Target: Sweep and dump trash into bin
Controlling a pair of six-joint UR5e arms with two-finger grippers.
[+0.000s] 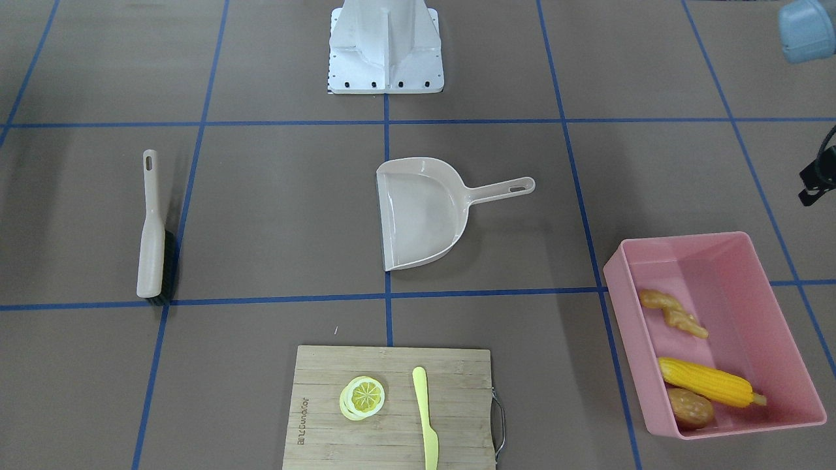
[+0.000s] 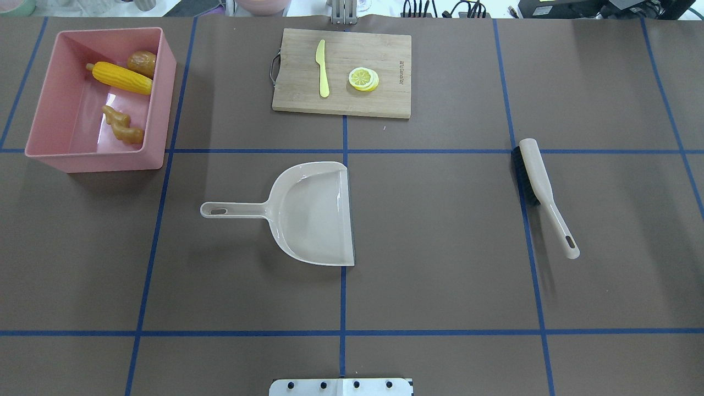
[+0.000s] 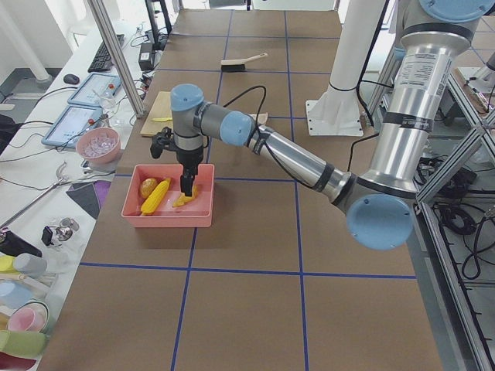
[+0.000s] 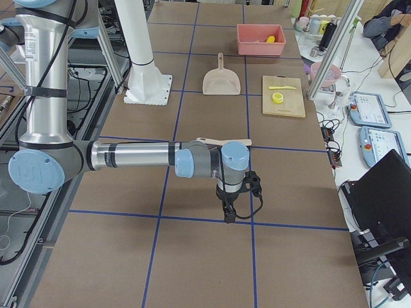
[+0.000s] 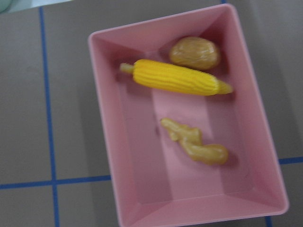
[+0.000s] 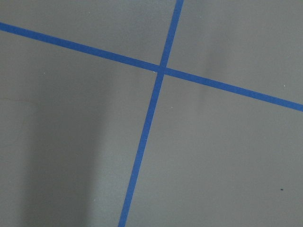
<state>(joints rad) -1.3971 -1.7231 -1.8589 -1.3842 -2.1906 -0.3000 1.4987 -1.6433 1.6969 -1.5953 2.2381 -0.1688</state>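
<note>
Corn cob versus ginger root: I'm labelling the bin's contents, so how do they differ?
The corn cob is bright yellow and straight; the ginger root is tan, knobbly and bent. The corn cob is longer than the ginger root. The corn cob lies beside the potato lump; the ginger root lies apart. Both rest inside the pink bin.

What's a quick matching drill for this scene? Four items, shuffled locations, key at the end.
Things:
1. yellow toy corn cob
2. yellow plastic knife
3. beige plastic dustpan
4. beige hand brush with black bristles

Places:
A. on the wooden cutting board
B. middle of the table, lying empty
C. inside the pink rectangular plastic bin
D. robot's right side of the table

Pairs: 1-C, 2-A, 3-B, 4-D
</note>
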